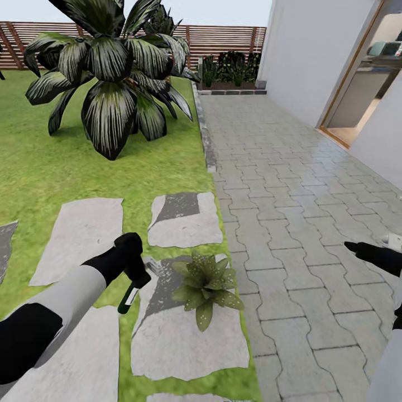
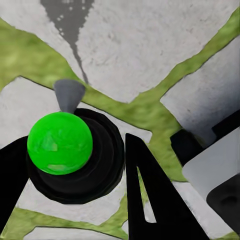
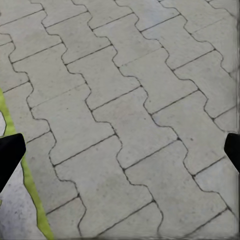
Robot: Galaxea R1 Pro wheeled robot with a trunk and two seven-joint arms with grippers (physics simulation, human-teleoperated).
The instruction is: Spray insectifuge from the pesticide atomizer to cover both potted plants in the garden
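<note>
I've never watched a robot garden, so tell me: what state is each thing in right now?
Left claw: shut on the spray bottle.
Spray bottle: held off the ground, beside the small plant.
Small plant: upright on a stepping stone.
Right claw: open, above the paving.

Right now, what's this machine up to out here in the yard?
It's a two-armed robot doing garden pest spraying. Its left gripper holds the pesticide atomizer, a slim green bottle, hanging over the stepping stones just beside a small potted plant. The right gripper is open with nothing in it, out over the grey paving. A big palm stands further back on the lawn.
</note>
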